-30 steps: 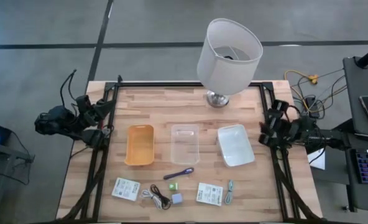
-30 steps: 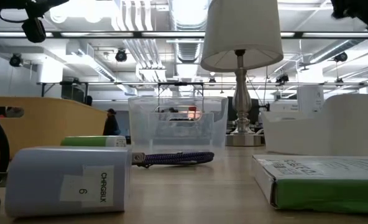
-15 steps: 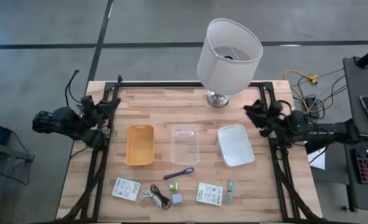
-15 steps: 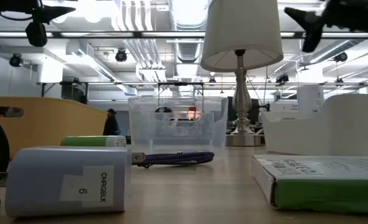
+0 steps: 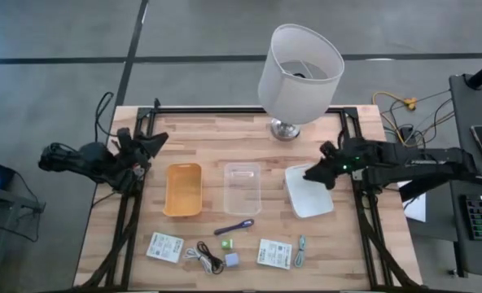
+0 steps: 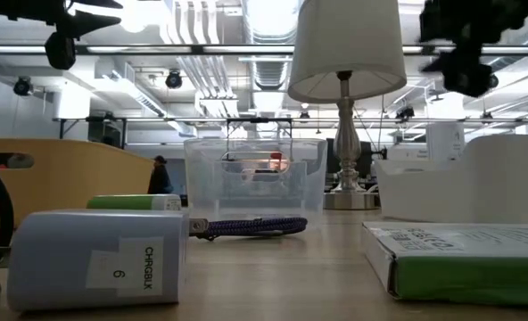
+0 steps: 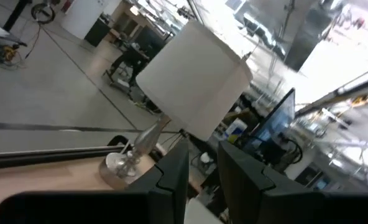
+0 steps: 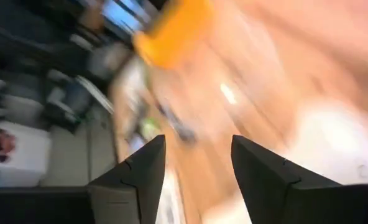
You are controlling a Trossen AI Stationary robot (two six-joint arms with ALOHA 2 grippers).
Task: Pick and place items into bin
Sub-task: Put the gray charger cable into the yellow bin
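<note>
Items sit in a row along the table's near edge: two white packets [image 5: 165, 247] [image 5: 273, 253], coiled cables [image 5: 206, 258] [image 5: 300, 251], a purple strap [image 5: 234, 227] and two small cubes [image 5: 226, 242] [image 5: 232, 260]. We see the right gripper [image 5: 313, 174] over the white bin [image 5: 312, 195], fingers apart and empty. Our left gripper [image 5: 154, 142] hangs at the table's left edge near the orange bin [image 5: 183, 190], fingers slightly parted, nothing held.
</note>
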